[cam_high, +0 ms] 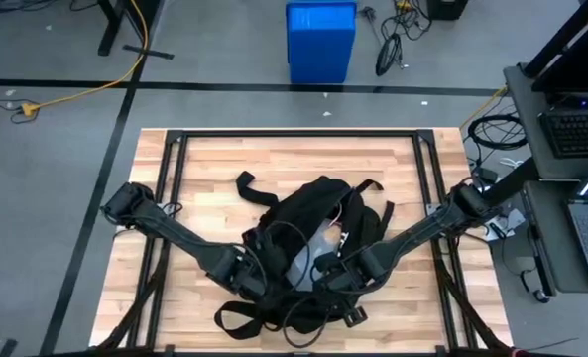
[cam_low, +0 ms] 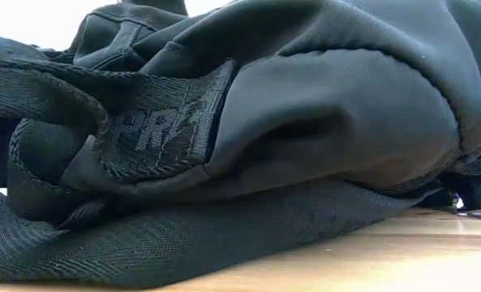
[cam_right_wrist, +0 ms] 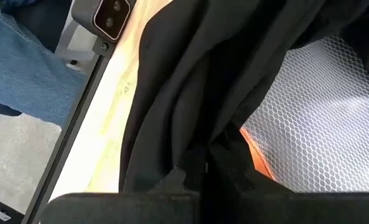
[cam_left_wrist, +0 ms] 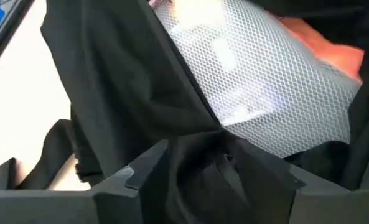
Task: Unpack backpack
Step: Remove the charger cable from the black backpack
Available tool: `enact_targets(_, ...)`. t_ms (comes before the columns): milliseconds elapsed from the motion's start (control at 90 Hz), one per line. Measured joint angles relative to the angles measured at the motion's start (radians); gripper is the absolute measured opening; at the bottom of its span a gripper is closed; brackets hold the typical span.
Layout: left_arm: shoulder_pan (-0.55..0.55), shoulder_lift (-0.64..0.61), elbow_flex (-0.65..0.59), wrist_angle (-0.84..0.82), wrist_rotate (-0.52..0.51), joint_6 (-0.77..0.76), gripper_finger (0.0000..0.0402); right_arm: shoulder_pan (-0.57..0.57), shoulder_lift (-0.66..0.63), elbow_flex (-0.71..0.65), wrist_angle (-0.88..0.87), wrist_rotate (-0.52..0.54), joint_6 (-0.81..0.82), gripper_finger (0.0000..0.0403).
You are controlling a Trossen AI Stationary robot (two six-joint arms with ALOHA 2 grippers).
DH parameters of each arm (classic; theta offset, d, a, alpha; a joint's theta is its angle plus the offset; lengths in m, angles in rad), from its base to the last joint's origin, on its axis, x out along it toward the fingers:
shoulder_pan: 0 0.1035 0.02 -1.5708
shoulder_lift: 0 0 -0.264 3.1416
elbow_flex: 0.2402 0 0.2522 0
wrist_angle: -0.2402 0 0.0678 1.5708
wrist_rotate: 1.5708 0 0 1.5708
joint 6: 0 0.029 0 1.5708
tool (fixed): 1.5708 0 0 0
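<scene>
On the left, the left arm reaches in from the desk's (cam_high: 199, 169) left edge, and the left claw (cam_high: 252, 270) sits at the near-left side of the backpack (cam_high: 308, 223). In the left wrist view its fingers (cam_left_wrist: 144, 171) are drawn close together with a fold of the black fabric pinched between them.

The backpack lies in the middle of the wooden desk, toward the near edge, its straps (cam_high: 259, 193) spread out around it. Its mouth is parted, showing a white mesh lining (cam_left_wrist: 252, 81) with something orange (cam_left_wrist: 324, 46) beneath it. In the low view the bag's black fabric (cam_low: 329, 105) fills almost everything.

On the right, the right arm comes in from the desk's right edge, and the right claw (cam_high: 341, 273) is at the bag's near-right side. The right wrist view shows black fabric bunched at the fingers, but whether they grip it cannot be told.
</scene>
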Motion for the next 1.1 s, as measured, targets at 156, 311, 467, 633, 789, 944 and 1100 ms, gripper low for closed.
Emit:
enact_targets(156, 0.006, 0.005, -0.010, 0.025, 0.038, -0.001, 0.0168, 0.000, 0.000, 0.000, -0.003, 0.000, 0.015, 0.0000)
enact_targets(311, 0.004, 0.006, -0.012, 0.033, 0.047, -0.003, 0.0168, 0.000, 0.000, 0.000, -0.002, 0.000, 0.015, 0.0000)
enact_targets(467, 0.005, 0.019, -0.013, 0.059, 0.094, 0.000, 0.0168, 0.000, 0.000, 0.000, -0.002, 0.001, 0.016, 0.0000)
enact_targets(633, 0.003, 0.018, -0.013, 0.069, 0.104, 0.003, 0.0168, 0.000, 0.000, 0.000, -0.002, 0.001, 0.016, 0.0000)
enact_targets(789, 0.003, 0.036, -0.012, 0.054, 0.078, 0.029, 0.0168, -0.001, 0.000, 0.000, -0.002, 0.001, 0.019, 0.0000)
enact_targets(944, 0.015, 0.098, -0.012, -0.031, 0.056, 0.053, 0.0168, -0.001, 0.000, 0.000, -0.002, 0.002, 0.021, 0.0000)
enact_targets(1100, 0.038, 0.169, -0.012, -0.094, 0.093, 0.079, 0.0166, -0.001, 0.000, 0.000, -0.007, 0.003, 0.025, 0.0000)
